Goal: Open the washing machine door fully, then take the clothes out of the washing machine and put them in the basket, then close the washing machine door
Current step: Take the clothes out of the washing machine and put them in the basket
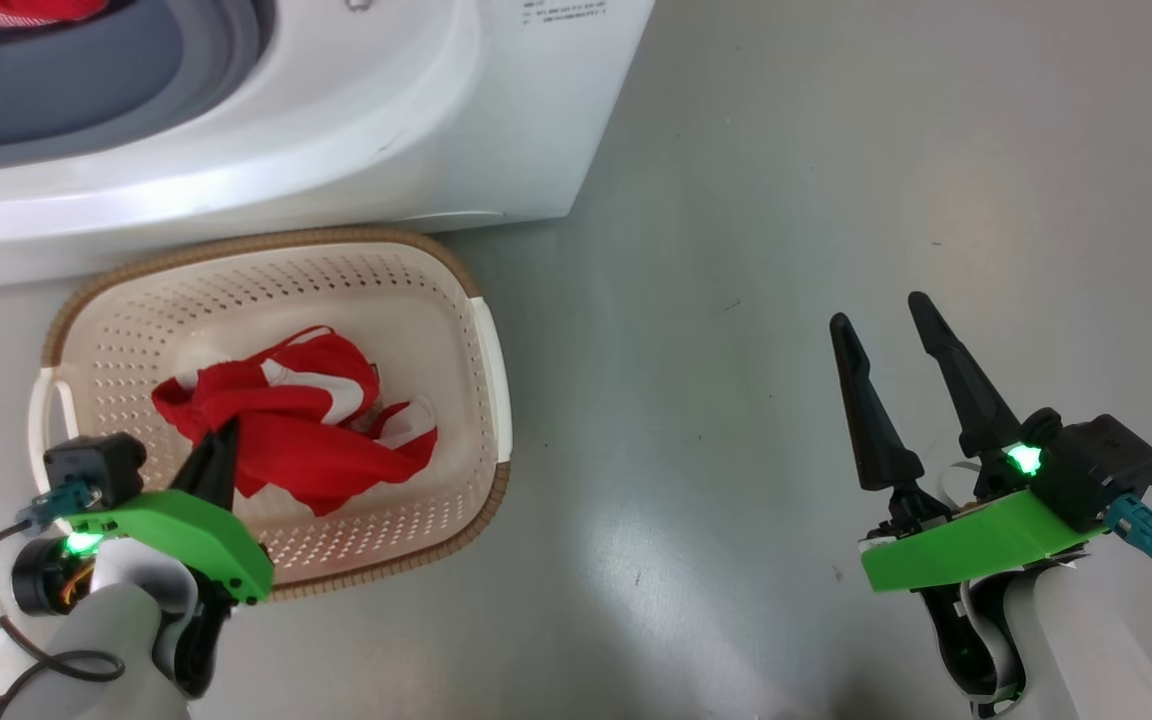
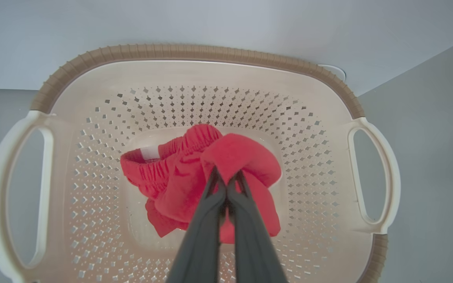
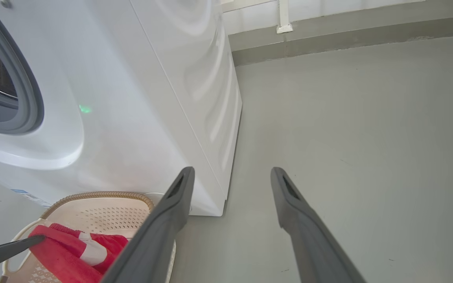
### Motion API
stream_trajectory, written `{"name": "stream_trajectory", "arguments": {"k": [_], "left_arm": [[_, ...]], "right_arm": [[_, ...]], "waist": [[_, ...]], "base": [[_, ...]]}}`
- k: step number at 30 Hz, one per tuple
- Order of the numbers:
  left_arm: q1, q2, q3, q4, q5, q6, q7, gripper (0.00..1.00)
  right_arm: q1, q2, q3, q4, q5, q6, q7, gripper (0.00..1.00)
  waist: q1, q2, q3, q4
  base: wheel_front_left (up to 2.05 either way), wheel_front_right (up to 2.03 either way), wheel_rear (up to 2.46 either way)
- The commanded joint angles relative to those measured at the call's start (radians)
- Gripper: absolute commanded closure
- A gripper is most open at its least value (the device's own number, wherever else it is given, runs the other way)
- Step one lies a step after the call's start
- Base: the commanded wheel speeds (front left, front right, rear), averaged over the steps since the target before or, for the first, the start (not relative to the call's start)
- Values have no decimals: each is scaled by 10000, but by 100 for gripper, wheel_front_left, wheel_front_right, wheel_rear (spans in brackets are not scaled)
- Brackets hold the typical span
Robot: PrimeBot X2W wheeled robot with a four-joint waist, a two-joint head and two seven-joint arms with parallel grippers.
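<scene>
Two hands showed in the head view. The left hand [image 1: 226, 432] reached down into the basket [image 1: 266, 243], clenched on a fold of the clothes [image 1: 316, 470], which lay bunched on the basket's bottom. I judged the grip was kept until the cloth sat well inside the walls, so that nothing could spill over the rim. The basket stood on the floor [image 1: 786, 200], tight against the foot of the washing machine [image 1: 386, 120], likely to keep the carry from the drum short. At the far left a second red garment [image 1: 26, 8] lay inside the grey gasket [image 1: 56, 90], so by my reckoning more remained to fetch. The right hand [image 1: 879, 311] hung released over bare floor, well right of the basket and out of the way.

From the left wrist, both fingers [image 2: 210, 220] were pinched together on a red fold, with the rest of the garment slumped beneath them at the basket's middle.

From the right wrist, the spread fingers pointed past the machine's right corner. The basket and the red cloth sat at the lower left, where the left hand's dark tip lay against the cloth.
</scene>
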Motion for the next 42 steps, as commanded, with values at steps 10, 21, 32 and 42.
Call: {"name": "stream_trajectory", "arguments": {"k": [10, 21, 32, 42], "left_arm": [[478, 295, 441, -456, -109, 8, -51, 0], [1574, 104, 1619, -1719, 465, 8, -51, 0], [2870, -226, 2963, -3854, 1640, 8, -51, 0], [3989, -422, 3721, -5808, 2429, 8, -51, 0]], "right_arm": [[160, 13, 129, -24, -156, 63, -65, 0], [632, 13, -44, 356, -266, 63, -65, 0], [1250, 13, -210, 568, -326, 63, -65, 0], [1790, 13, -373, 542, -292, 63, -65, 0]], "waist": [[0, 0, -766, 206], [0, 0, -2444, 515], [0, 0, -3866, 829], [0, 0, -4639, 876]], "base": [[0, 0, 0], [0, 0, 0], [0, 0, 0], [0, 0, 0]]}}
